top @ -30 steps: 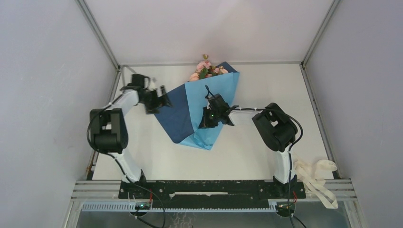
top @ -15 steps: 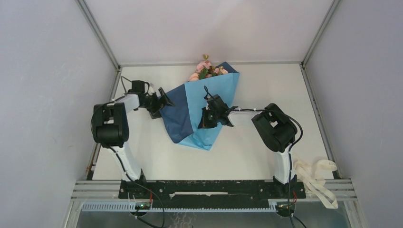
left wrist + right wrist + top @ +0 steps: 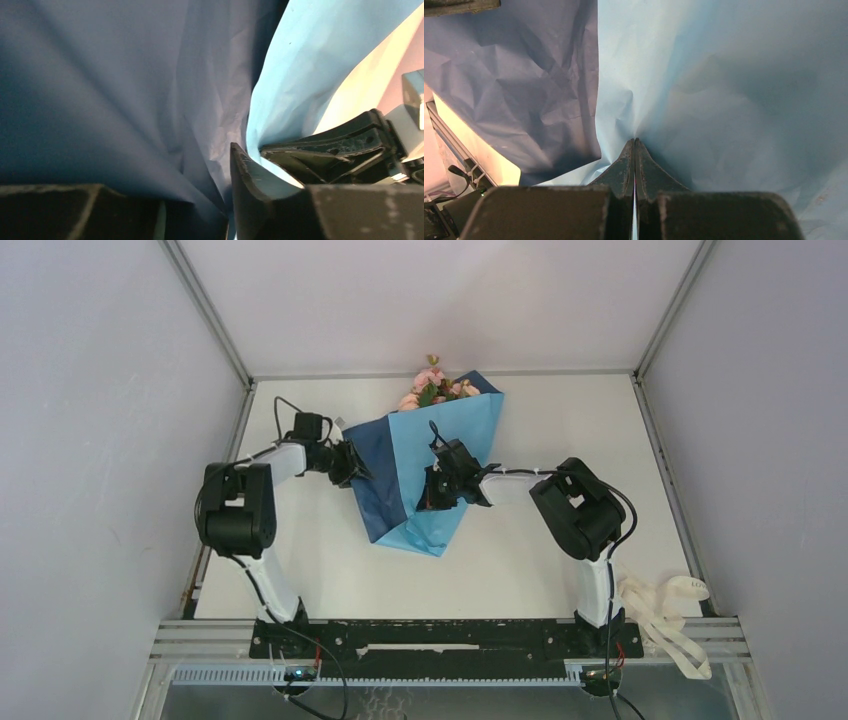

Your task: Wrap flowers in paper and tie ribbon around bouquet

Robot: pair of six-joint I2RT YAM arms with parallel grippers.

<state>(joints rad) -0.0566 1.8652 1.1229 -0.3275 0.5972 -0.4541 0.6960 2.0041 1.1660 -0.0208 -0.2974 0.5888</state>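
Observation:
The blue paper (image 3: 450, 430) lies folded over the flowers (image 3: 432, 388), whose pink blooms poke out at the far end, making a loose bouquet (image 3: 425, 465). A darker blue flap (image 3: 378, 475) covers its left side. My left gripper (image 3: 347, 462) sits at that flap's left edge. In the left wrist view its jaws (image 3: 195, 175) stand partly apart with a fold of dark paper (image 3: 125, 90) between them. My right gripper (image 3: 431, 494) is shut, its tips (image 3: 634, 141) pressing into the light blue paper (image 3: 724, 90). The cream ribbon (image 3: 662, 612) lies by the right arm's base.
White table (image 3: 560, 560) with metal frame rails along its edges and grey walls close on three sides. The right arm's elbow (image 3: 580, 505) sits just right of the paper. The ribbon hangs partly over the near right rail.
My left gripper has slid right onto the dark flap's edge, pushing that edge inward, and its jaws have narrowed around the paper. The right gripper has held still.

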